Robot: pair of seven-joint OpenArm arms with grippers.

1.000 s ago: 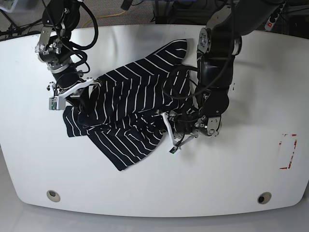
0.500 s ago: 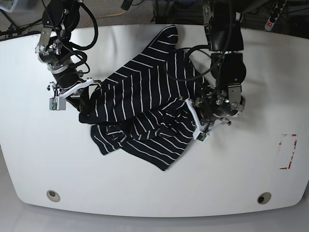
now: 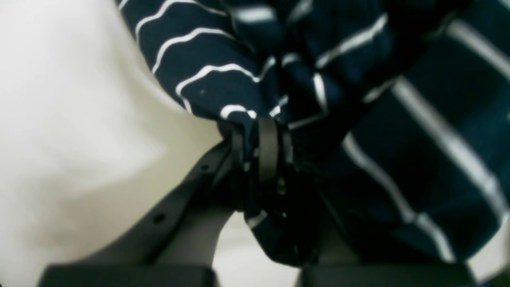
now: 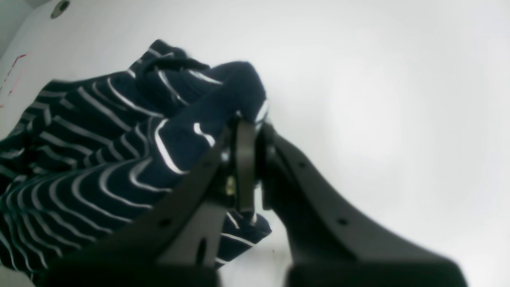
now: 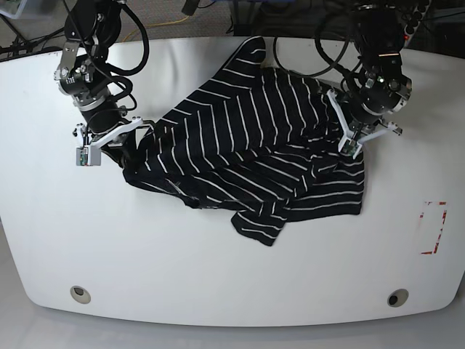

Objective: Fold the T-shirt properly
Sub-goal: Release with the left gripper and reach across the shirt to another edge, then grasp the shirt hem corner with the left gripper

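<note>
Overhead, the T-shirt (image 5: 254,156), black with thin white stripes, lies rumpled and stretched across the middle of the white table (image 5: 218,276). The right gripper (image 5: 125,138) is clenched on a bunched edge at the scene's left; the left gripper (image 5: 352,138) pinches gathered cloth at the scene's right. It looks light, limp and prone to sagging, so corners or seams seem the best holds.
</note>
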